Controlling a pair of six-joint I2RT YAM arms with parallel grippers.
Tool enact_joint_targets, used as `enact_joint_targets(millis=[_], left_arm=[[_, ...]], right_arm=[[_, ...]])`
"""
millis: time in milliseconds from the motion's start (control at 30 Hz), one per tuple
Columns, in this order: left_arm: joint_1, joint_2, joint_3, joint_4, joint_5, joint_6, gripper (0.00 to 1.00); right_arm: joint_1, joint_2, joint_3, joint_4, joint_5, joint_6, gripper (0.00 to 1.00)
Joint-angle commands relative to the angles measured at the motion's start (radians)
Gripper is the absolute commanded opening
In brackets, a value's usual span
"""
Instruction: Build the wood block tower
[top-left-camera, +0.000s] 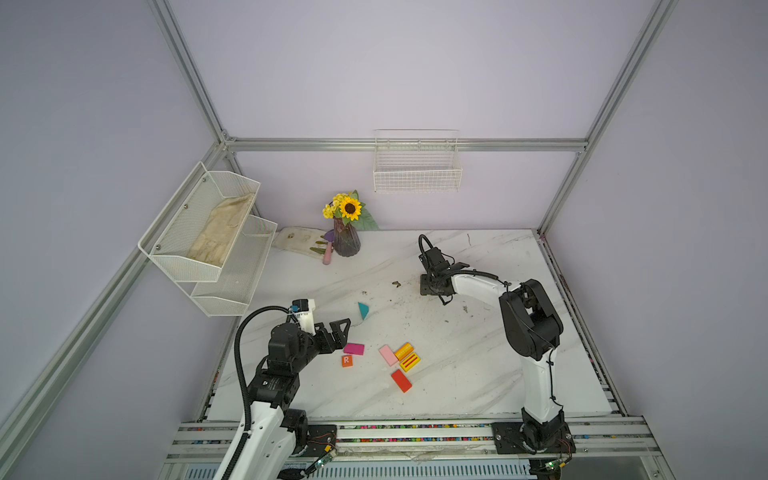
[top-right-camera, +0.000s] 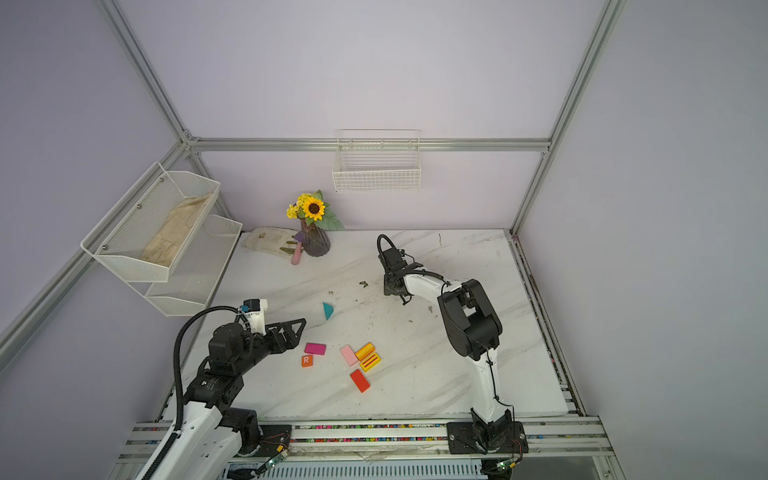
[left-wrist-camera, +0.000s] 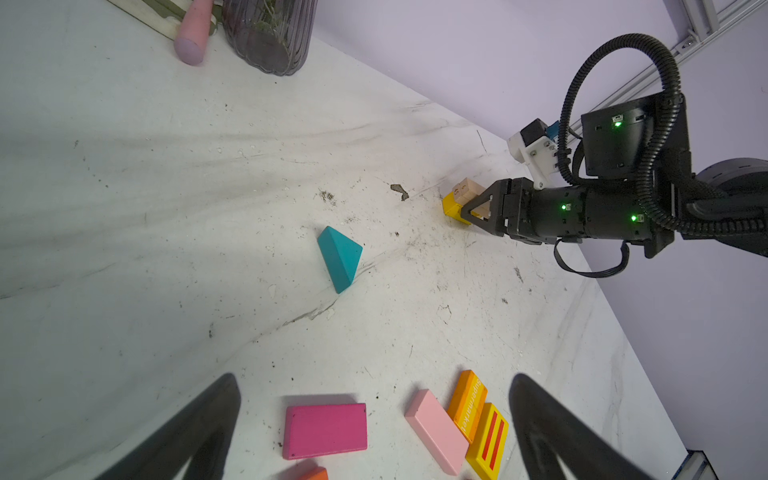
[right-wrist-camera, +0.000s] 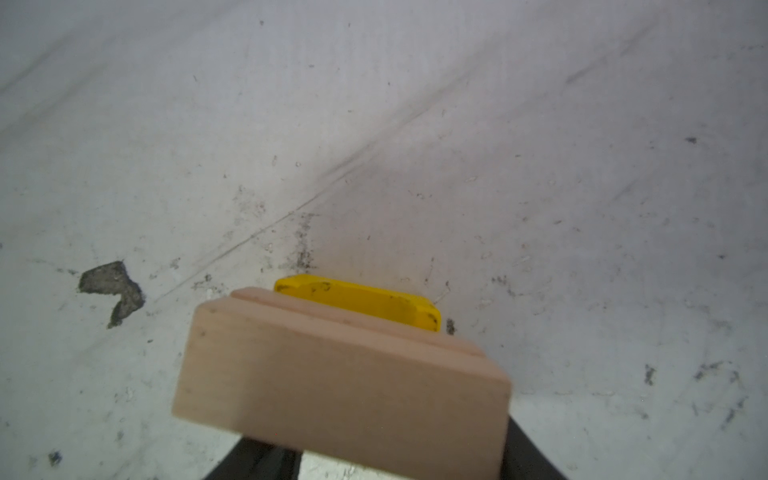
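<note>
Far out on the marble table, my right gripper is shut on a tan block. That block rests on a yellow block; the pair is hidden under the gripper in both top views. My left gripper hangs open and empty over the loose wood blocks. These are a magenta slab, an orange R cube, a pink slab, an orange slab, a yellow red-striped slab and a red slab. A teal triangle lies alone farther out.
A purple vase with a sunflower, a pink-handled tool and a cloth sit at the back left. A white mesh shelf juts from the left wall, and a wire basket hangs on the back wall. Dirt specks dot the table.
</note>
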Motion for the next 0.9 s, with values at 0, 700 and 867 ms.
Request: enact_joint_targets(millis=[0, 700, 867], left_arm=[[0.003, -0.002, -0.034, 0.035, 0.015, -0.005, 1.0], [0.003, -0.012, -0.03, 0.006, -0.048, -0.013, 1.0], [0.003, -0.007, -0.019, -0.023, -0.082, -0.019, 1.0]], right_arm=[[-0.003, 0.004, 0.017, -0.009, 0.013, -0.008, 0.6], [0.123, -0.301, -0.256, -0.011, 0.11, 0.12, 0.82], [0.274, -0.361, -0.325, 0.033, 0.108, 0.128, 0.82]])
